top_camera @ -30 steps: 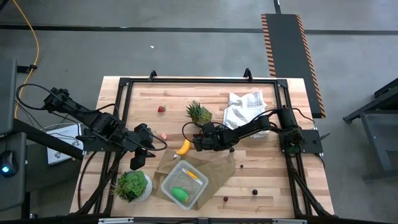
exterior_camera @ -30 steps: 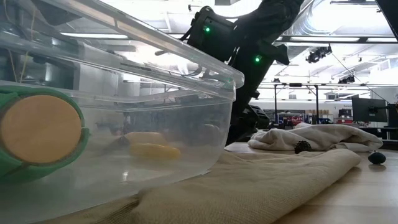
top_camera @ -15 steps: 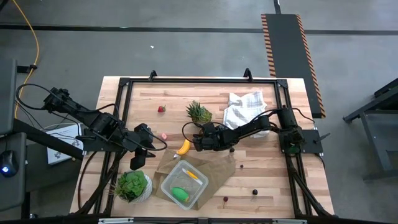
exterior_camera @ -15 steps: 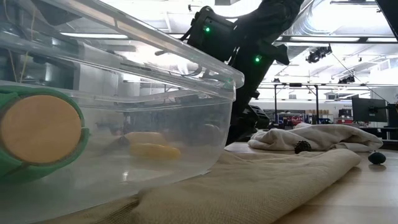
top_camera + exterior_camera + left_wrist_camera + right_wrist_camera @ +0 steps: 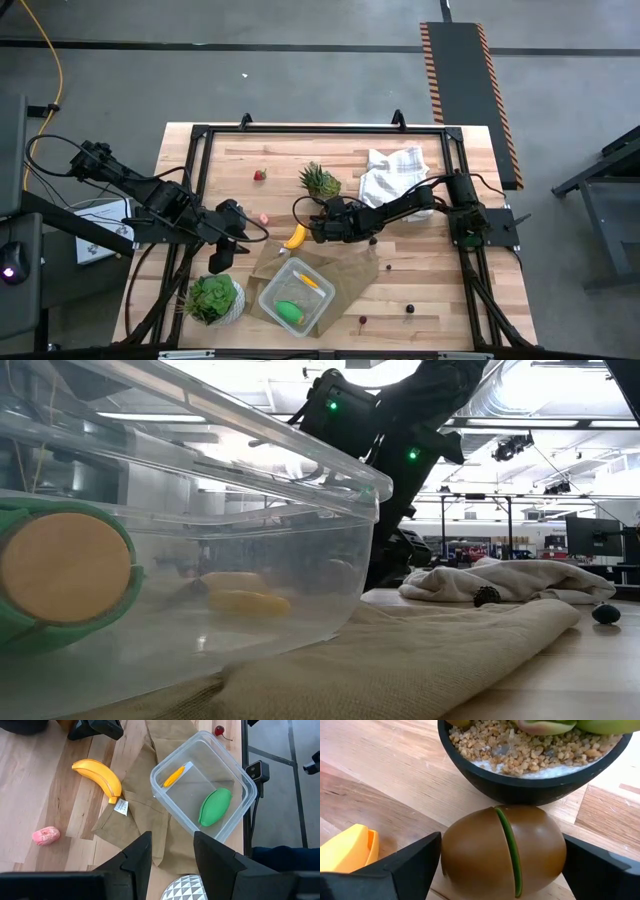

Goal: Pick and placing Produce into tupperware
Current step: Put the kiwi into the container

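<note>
Right gripper clamps the kiwi beside the pot, ready for lifting toward the tupperware; left gripper waits open, empty.

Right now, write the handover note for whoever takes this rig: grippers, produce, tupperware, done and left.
Right gripper: fingers on either side of the brown kiwi, low over the table beside the black pot of the spiky plant.
Left gripper: open, empty, hanging above the brown paper bag near the leafy plant.
Tupperware: on the bag, holding the green oval and a yellow-orange piece.
Left on the table: banana, pink piece, strawberry, and two small dark pieces at the near edge.
Next: probably carry the kiwi to the box.
</note>
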Controlling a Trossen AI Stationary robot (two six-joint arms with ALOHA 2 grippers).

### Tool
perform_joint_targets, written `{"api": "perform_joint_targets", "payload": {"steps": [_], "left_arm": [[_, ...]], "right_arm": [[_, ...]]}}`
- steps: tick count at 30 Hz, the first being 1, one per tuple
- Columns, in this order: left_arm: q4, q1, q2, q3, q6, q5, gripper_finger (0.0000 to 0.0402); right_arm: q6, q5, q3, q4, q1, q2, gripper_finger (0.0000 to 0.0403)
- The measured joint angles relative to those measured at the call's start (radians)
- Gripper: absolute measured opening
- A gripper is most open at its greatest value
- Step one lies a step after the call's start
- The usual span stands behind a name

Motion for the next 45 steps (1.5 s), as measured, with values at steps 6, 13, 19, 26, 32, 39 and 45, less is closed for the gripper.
{"api": "perform_joint_targets", "payload": {"steps": [6, 13, 19, 26, 32, 39, 45], "left_arm": [[0.0, 0.0, 0.0, 0.0, 0.0, 0.003, 0.0134], [0.0, 0.0, 0.0, 0.0, 0.0, 0.003, 0.0134], [0.0, 0.0, 0.0, 0.0, 0.0, 0.003, 0.0134], [0.0, 0.0, 0.0, 0.0, 0.0, 0.003, 0.0134], [0.0, 0.0, 0.0, 0.0, 0.0, 0.003, 0.0134], [0.001, 0.0, 0.0, 0.0, 0.0, 0.003, 0.0134], [0.001, 0.0, 0.0, 0.0, 0.0, 0.003, 0.0134]], "right_arm": [[0.0, 0.0, 0.0, 0.0, 0.0, 0.0, 0.0361], [0.0, 0.0, 0.0, 0.0, 0.0, 0.0, 0.0338], [0.0, 0.0, 0.001, 0.0, 0.0, 0.0, 0.0325], [0.0, 0.0, 0.001, 0.0, 0.0, 0.0, 0.0322], [0.001, -0.006, 0.001, 0.013, 0.001, 0.0, 0.0322], [0.001, -0.016, 0.008, 0.042, 0.02, 0.0, 0.0322], [-0.006, -0.021, 0.038, 0.036, 0.035, 0.0, 0.0322]]}}
